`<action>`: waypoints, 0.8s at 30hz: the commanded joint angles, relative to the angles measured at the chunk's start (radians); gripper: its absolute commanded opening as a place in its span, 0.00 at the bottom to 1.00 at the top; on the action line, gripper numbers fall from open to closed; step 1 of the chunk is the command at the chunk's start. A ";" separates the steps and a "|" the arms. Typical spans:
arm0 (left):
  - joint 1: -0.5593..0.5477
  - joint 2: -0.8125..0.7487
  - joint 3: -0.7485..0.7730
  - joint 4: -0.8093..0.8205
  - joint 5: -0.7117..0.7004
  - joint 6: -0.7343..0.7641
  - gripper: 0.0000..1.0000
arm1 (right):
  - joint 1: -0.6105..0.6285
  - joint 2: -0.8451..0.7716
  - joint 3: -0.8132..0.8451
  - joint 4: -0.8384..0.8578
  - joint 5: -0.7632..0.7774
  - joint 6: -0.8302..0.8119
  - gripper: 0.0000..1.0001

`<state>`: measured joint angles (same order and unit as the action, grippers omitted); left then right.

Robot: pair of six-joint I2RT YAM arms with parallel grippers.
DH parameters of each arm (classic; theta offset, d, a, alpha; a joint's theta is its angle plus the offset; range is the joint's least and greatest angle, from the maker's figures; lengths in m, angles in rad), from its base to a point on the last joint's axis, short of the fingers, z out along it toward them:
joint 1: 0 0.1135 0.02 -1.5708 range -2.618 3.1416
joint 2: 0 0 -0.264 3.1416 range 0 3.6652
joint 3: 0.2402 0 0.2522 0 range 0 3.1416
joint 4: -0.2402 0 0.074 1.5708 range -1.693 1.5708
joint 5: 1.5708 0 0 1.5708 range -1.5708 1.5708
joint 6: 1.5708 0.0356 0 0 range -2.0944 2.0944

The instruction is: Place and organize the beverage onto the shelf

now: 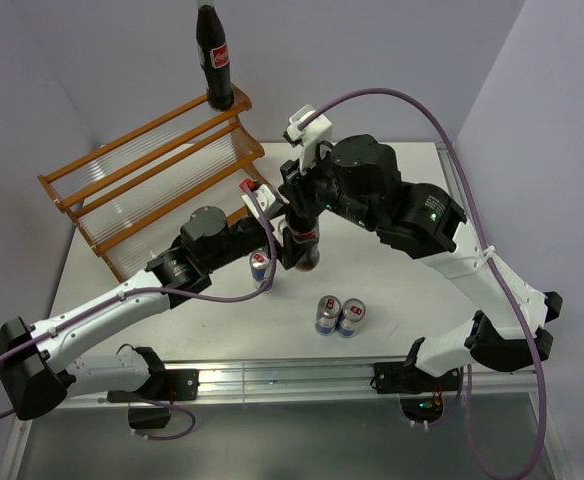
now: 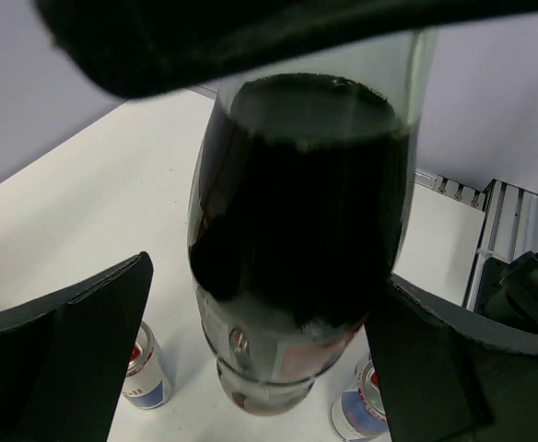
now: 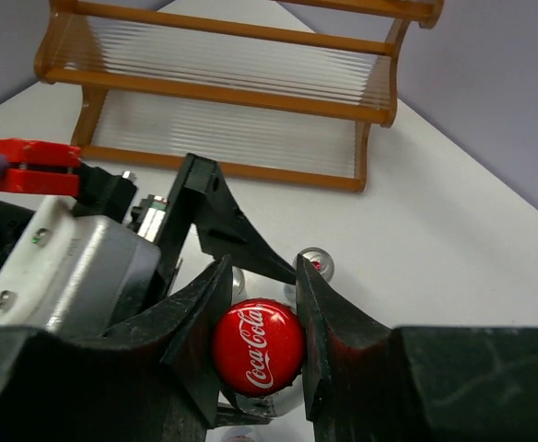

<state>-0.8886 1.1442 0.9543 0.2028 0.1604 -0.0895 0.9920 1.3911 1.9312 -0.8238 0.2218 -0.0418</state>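
One cola bottle [image 1: 215, 55] stands upright on the right end of the shelf's [image 1: 152, 180] top tier. The second cola bottle [image 1: 303, 252] is held in the air above the middle of the table. My right gripper [image 1: 302, 222] is above it, shut on its red cap [image 3: 258, 347]; both fingers [image 3: 320, 322] touch the cap. My left gripper [image 1: 277, 255] is open, its jaws on either side of the bottle's body [image 2: 297, 258], with a gap at the left finger [image 2: 76, 341]. One can [image 1: 260, 265] stands left of the bottle; two cans [image 1: 339, 316] stand in front.
The shelf [image 3: 223, 92] stands at the table's far left, its lower tiers holding nothing. Cans [image 2: 147, 373] flank the bottle's base in the left wrist view. The table's right edge rail [image 2: 508, 230] lies beyond the bottle. A fourth can is not clearly visible.
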 commanded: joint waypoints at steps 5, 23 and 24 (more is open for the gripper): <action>-0.036 0.023 0.054 0.067 -0.042 0.014 0.97 | 0.040 -0.067 0.035 0.235 0.031 0.011 0.00; -0.058 -0.066 0.179 0.034 -0.323 -0.012 0.00 | 0.051 -0.194 -0.141 0.376 0.108 0.020 0.64; -0.058 -0.075 0.185 0.029 -0.337 -0.007 0.00 | 0.051 -0.202 -0.153 0.388 0.116 0.020 0.69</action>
<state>-0.9524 1.1610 1.0218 0.0933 -0.0608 -0.0982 1.0294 1.2678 1.7901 -0.6296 0.3126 -0.0284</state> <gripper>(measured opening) 0.680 0.653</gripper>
